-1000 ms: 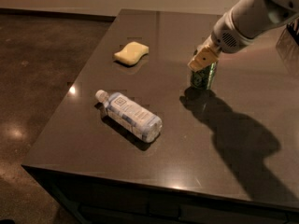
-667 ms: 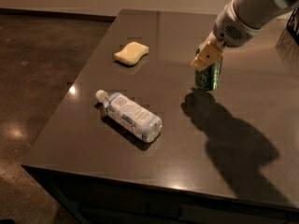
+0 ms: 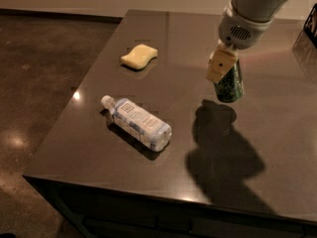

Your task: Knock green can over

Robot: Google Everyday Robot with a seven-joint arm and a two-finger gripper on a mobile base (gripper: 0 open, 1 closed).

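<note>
Green can shifting right since moment ago, seeming tilting against pincer; pincer width: closed on can. Can held above table.

the table fills most of the frame. the sponge lies on it at upper left. the bottle lies on its side below the sponge, nearer the front edge. the can hangs above the table at upper right, tilted, with the gripper holding its upper left.

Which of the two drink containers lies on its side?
The clear plastic bottle lies flat on its side; the green can, partly behind the gripper, is not lying down.
</note>
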